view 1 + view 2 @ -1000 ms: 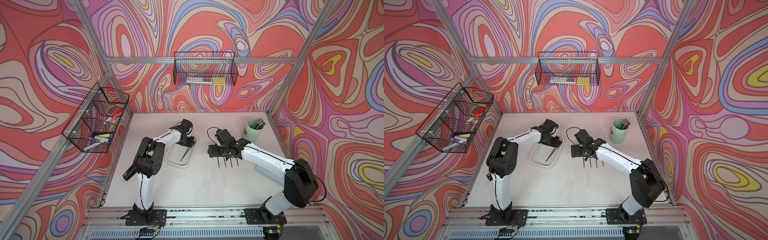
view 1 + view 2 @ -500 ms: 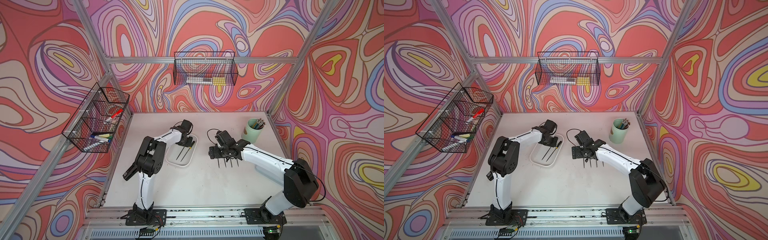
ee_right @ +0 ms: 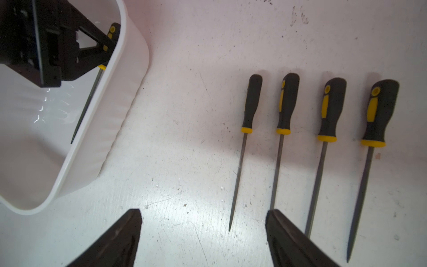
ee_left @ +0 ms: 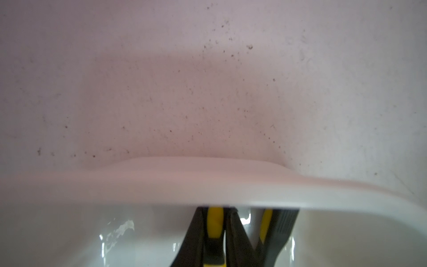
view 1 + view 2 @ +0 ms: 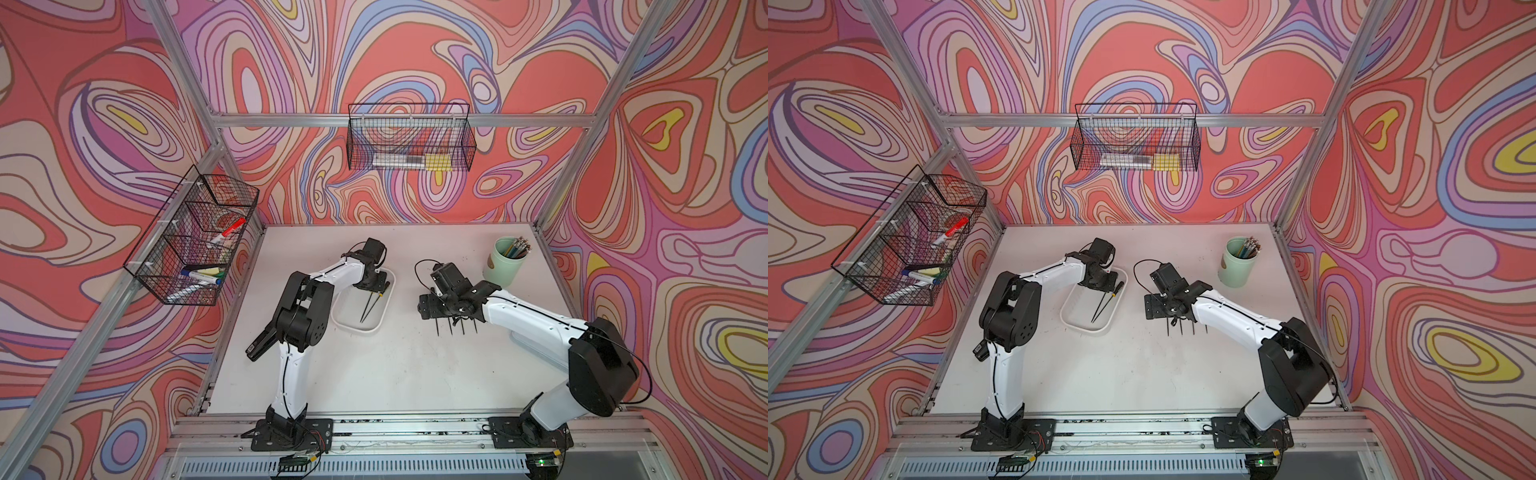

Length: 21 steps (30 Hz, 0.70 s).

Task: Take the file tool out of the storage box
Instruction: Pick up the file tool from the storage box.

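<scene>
Downward, left pincer [image 3: 105,49] on file [image 3: 86,106]

Storage box [image 3: 111,120]: glossy white all over.
Files [image 3: 330,108]: black handles, yellow inlays and collars, grey shafts.
Desk [image 5: 374,374]: white, flecked with dark specks.
Pencil cup [image 5: 500,270]: mint green.
Walls [image 5: 415,62]: swirls of coral, lilac, blue, yellow.
Baskets [image 5: 409,145]: black wire mesh.

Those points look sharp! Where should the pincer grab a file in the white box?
Probably the fat black-and-yellow handle of the file tool, from above: the shallow white plastic storage box walls off the sides, and the thin grey shaft is pointed.
</scene>
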Each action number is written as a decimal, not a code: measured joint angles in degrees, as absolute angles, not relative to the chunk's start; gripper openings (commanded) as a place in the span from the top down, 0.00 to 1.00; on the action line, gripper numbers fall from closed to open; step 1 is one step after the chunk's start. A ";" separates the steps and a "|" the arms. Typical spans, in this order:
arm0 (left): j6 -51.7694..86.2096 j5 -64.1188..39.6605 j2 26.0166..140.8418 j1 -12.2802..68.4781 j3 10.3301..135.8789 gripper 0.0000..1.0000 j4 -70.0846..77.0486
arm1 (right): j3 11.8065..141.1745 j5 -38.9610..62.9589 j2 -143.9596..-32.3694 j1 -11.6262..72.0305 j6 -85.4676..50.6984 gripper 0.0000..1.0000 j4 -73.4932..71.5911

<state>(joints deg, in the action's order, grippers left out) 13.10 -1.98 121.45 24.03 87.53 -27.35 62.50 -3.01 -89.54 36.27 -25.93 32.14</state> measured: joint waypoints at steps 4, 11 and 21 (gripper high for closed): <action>14.44 -2.98 118.10 24.01 83.13 0.92 -25.67 | 60.53 -0.05 -87.79 36.27 -25.87 0.19 29.98; 20.10 -7.22 106.21 23.62 74.11 0.90 -18.35 | 56.73 8.67 -84.03 36.29 -28.05 0.28 21.56; 33.50 -12.58 95.57 23.57 65.95 0.87 -7.03 | 53.67 16.03 -83.37 38.61 -33.08 0.44 9.15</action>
<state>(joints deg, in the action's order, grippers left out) 33.50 -12.58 95.57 23.57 65.95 -7.03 53.67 16.03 -83.37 38.61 -33.08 9.15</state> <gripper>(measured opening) 0.182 0.580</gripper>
